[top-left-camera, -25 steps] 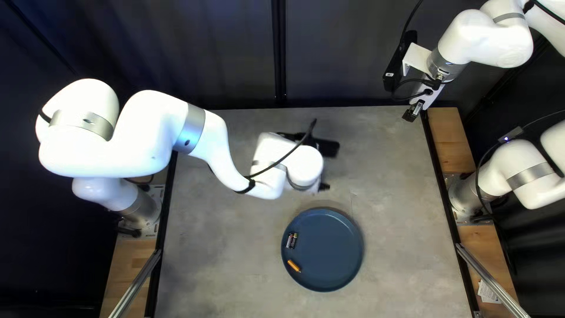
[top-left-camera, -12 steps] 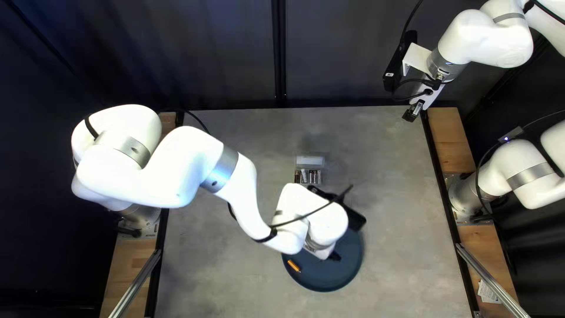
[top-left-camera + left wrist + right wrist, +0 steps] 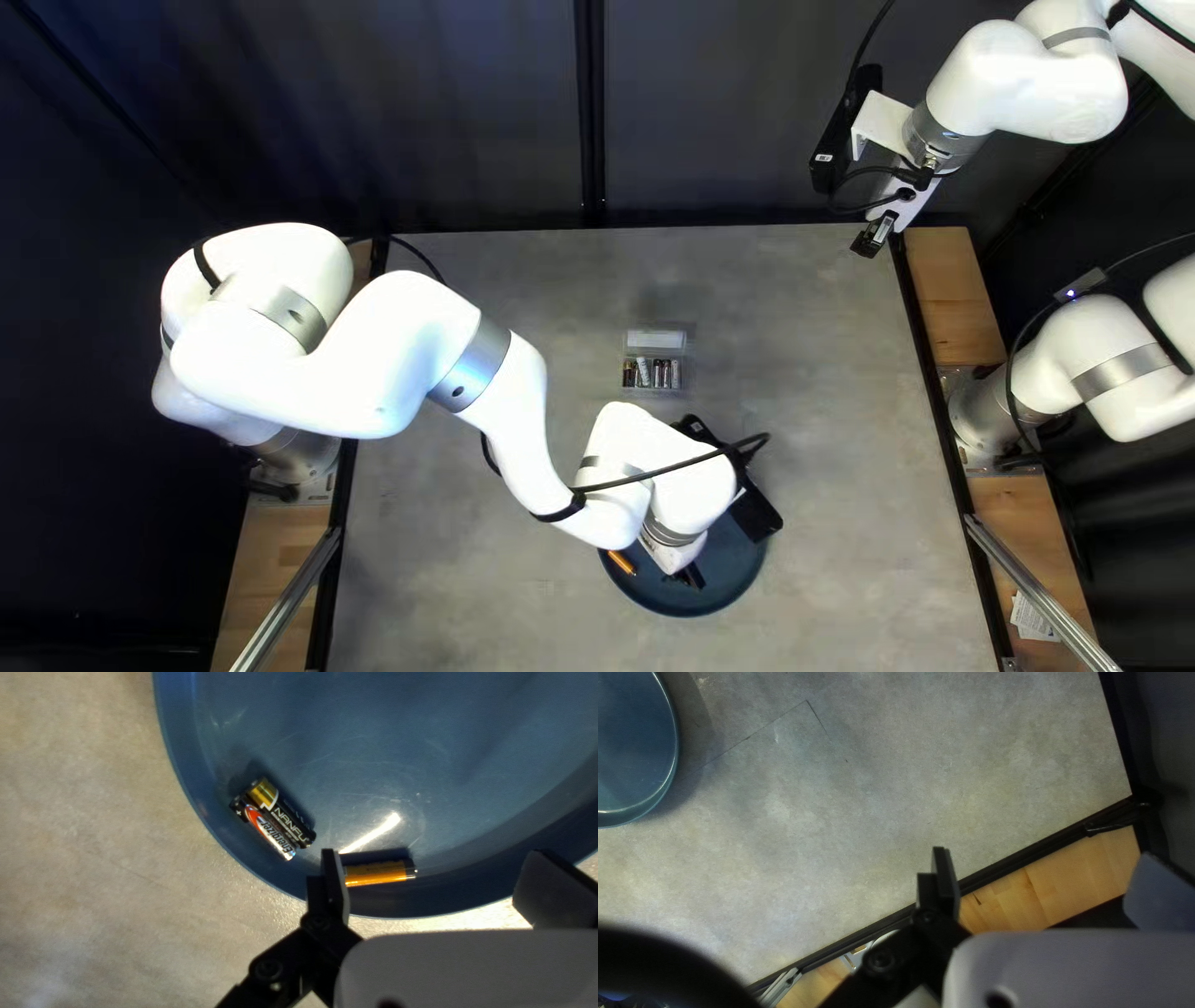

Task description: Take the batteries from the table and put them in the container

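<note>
Batteries [image 3: 279, 818], two of them, are lying side by side near the rim of a blue plate [image 3: 180, 765] on the desk [image 3: 498, 585], one black with a gold end, the other silver and black with a red streak. An orange battery [image 3: 380, 873] is resting just apart from that pair, also by the rim. The left arm [image 3: 411, 336] is reaching across, and its claw [image 3: 688, 576] is hanging over the plate with its fingers spread; one finger is covering an end of the orange battery from the wrist camera, and I can't tell whether they're touching. Nearer the dark curtain [image 3: 498, 112], a clear container [image 3: 656, 339] is standing with its lid open, holding a row of batteries [image 3: 661, 372]. Over by the desk's far right corner, the right claw [image 3: 875, 237] is hovering, its fingers also standing apart and gripping nothing.
</note>
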Tool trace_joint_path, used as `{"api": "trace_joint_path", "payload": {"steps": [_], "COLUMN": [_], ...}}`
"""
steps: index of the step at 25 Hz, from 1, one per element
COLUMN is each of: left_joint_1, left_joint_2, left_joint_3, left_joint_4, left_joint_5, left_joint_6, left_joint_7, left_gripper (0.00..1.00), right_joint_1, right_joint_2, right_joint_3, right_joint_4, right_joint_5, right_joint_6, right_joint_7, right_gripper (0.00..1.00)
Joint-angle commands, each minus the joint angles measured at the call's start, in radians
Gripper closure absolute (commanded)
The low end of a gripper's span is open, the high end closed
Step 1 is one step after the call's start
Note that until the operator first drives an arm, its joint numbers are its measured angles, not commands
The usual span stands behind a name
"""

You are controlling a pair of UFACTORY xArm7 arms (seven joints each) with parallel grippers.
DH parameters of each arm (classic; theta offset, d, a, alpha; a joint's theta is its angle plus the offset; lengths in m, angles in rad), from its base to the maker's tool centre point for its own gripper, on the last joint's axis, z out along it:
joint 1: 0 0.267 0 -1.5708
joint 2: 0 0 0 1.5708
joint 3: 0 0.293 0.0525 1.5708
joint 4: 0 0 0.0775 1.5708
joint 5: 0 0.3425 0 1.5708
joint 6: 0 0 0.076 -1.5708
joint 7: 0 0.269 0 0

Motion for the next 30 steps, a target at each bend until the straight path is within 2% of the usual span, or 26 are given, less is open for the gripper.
{"api": "trace_joint_path", "payload": {"steps": [1, 3, 6, 10, 15, 18, 22, 25, 30], "left_joint_1": [-0.04, -0.039, -0.003, 0.064, 0.09, 0.098, 0.089, 0.092, 0.1], "left_joint_2": [0.017, 0.024, 0.016, 0.016, 0.02, 0.016, -0.028, -0.042, 0.019], "left_joint_3": [0.017, 0.02, 0.008, -0.038, -0.066, -0.062, -0.039, -0.037, -0.047], "left_joint_4": [0.015, 0.025, -0.008, -0.025, 0.015, 0.027, -0.026, -0.071, -0.016], "left_joint_5": [0.025, 0.027, 0.018, -0.013, -0.019, -0.016, 0.009, 0.028, 0.04], "left_joint_6": [-0.006, 0.011, 0.003, 0.023, 0.105, 0.131, 0.101, 0.056, 0.053], "left_joint_7": [-0.071, -0.07, 0.009, 0.211, 0.359, 0.381, 0.321, 0.332, 0.42], "left_gripper": [0.0, 0.0, 0.0, 0.0, 0.0, 0.0, 0.0, 0.0, 0.0], "right_joint_1": [0.0, 0.0, 0.0, 0.0, 0.0, 0.0, 0.0, 0.0, 0.0], "right_joint_2": [0.0, 0.0, 0.0, 0.0, 0.0, 0.0, 0.0, 0.0, 0.0], "right_joint_3": [0.0, 0.0, 0.0, 0.0, 0.0, 0.0, 0.0, 0.0, 0.0], "right_joint_4": [0.0, 0.0, 0.0, 0.0, 0.0, 0.0, 0.0, 0.0, 0.0], "right_joint_5": [0.0, 0.0, 0.0, 0.0, 0.0, 0.0, 0.0, 0.0, 0.0], "right_joint_6": [0.0, 0.0, 0.0, 0.0, 0.0, 0.0, 0.0, 0.0, 0.0], "right_joint_7": [0.0, 0.0, 0.0, 0.0, 0.0, 0.0, 0.0, 0.0, 0.0], "right_gripper": [0.0, 0.0, 0.0, 0.0, 0.0, 0.0, 0.0, 0.0, 0.0]}}
